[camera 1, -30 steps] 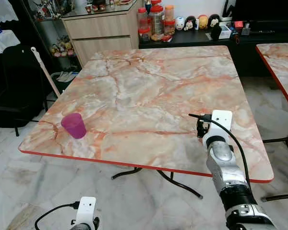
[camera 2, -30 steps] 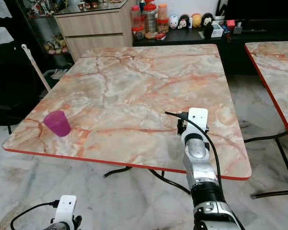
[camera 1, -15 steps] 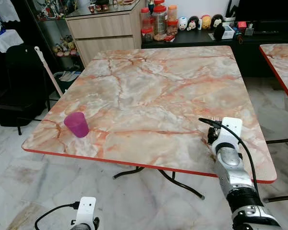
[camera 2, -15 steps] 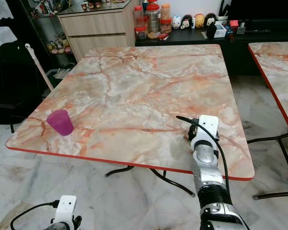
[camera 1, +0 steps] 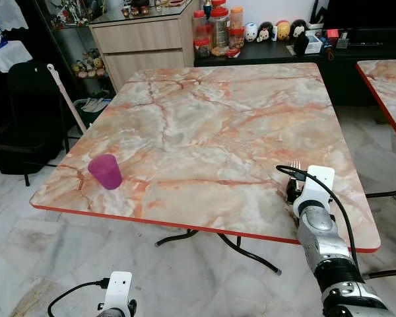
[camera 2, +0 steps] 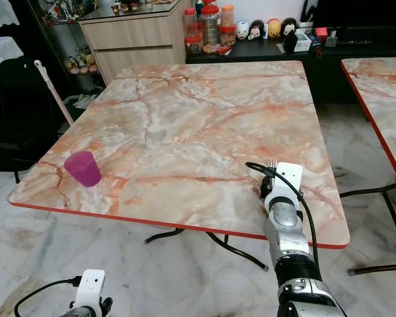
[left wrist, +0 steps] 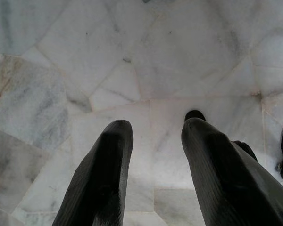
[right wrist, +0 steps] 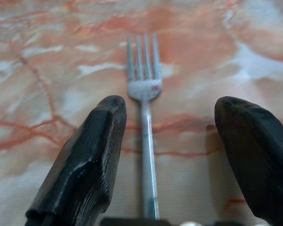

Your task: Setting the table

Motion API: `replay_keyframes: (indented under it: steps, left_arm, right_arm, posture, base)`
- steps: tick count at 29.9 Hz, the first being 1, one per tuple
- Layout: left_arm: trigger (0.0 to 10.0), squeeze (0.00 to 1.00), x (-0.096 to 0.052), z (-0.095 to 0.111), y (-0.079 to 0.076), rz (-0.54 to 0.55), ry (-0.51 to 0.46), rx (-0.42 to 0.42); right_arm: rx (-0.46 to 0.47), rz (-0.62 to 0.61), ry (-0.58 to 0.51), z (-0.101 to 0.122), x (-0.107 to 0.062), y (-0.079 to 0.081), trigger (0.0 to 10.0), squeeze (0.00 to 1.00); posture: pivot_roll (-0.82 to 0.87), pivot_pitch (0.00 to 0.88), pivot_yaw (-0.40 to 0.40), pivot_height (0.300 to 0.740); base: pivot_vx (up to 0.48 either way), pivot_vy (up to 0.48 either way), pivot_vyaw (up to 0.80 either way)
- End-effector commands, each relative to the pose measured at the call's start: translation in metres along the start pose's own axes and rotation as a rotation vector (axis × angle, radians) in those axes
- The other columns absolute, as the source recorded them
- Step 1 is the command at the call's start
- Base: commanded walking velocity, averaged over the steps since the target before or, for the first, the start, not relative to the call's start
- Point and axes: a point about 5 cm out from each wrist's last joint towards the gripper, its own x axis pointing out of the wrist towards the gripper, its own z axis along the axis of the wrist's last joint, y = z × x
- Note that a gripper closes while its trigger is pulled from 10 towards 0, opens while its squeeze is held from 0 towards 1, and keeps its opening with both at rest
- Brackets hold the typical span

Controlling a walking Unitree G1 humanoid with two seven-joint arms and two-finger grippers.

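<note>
A silver fork (right wrist: 144, 89) lies flat on the marble-patterned table (camera 1: 204, 119) near its right front corner, tines pointing away from me. My right gripper (right wrist: 172, 103) hovers low over the handle end, open, with one finger on each side and neither touching the fork. From the head, the fork's tines (camera 1: 295, 165) peek out just beyond the right wrist's white camera block (camera 1: 313, 185). A pink plastic cup (camera 1: 105, 172) stands upright near the table's left front corner. My left gripper (left wrist: 158, 125) hangs open above the floor, holding nothing.
The table has a red edge (camera 1: 185, 228) facing me. A second, similar table (camera 1: 386, 72) stands to the right. Behind are a wooden cabinet (camera 1: 145, 39), jars (camera 1: 214, 26) and a dark sideboard (camera 1: 284, 49). A black chair (camera 1: 26, 112) and a broom handle (camera 1: 65, 99) stand at the left.
My right gripper has drawn back toward the table's front edge, and the fork's tines now show beyond it. The cup and left arm have not moved.
</note>
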Motion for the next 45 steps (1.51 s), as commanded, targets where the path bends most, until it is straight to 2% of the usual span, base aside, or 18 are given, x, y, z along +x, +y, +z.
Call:
replay_keyframes:
  steps: [1,17,18,19,26,37,45]
  left_arm:
    - [10.0,0.00,-0.001,-0.005,0.006,0.016,0.023,0.003]
    - [10.0,0.00,-0.001,-0.006,0.003,-0.002,0.035,-0.001]
    - [10.0,0.00,-0.001,-0.006,0.003,-0.003,0.035,-0.001]
    - [10.0,0.00,-0.001,-0.006,0.003,-0.003,0.035,-0.001]
    - [10.0,0.00,-0.001,-0.006,0.002,-0.008,0.038,-0.003]
    - [10.0,0.00,-0.001,-0.007,-0.001,-0.015,0.043,-0.012]
    - [10.0,0.00,-0.001,-0.009,-0.002,-0.018,0.048,-0.019]
  right_arm:
    - [0.003,0.032,0.016,-0.001,0.000,0.009,10.0,0.00]
    - [-0.058,0.027,0.132,-0.016,0.000,0.006,10.0,0.00]
    - [-0.061,0.031,0.140,-0.017,0.000,0.007,3.3,0.00]
    - [-0.066,0.039,0.149,-0.018,0.000,0.007,0.0,0.00]
    - [-0.084,0.046,0.171,-0.020,0.000,0.008,0.0,0.00]
    - [-0.148,0.090,0.126,-0.009,0.000,0.018,0.0,0.00]
    - [-0.152,0.106,0.116,-0.005,0.000,0.022,0.0,0.00]
  posture:
    - [-0.08,0.000,0.137,0.740]
    - [-0.08,0.000,0.133,0.740]
    - [-0.08,0.000,0.132,0.740]
    - [-0.08,0.000,0.132,0.740]
    - [-0.08,0.000,0.131,0.740]
    - [-0.07,0.000,0.126,0.740]
    - [-0.07,0.000,0.119,0.740]
  base:
    - [0.000,0.000,0.00]
    - [0.000,0.000,0.00]
    - [0.000,0.000,0.00]
    - [0.000,0.000,0.00]
    - [0.000,0.000,0.00]
    - [0.000,0.000,0.00]
    - [0.000,0.000,0.00]
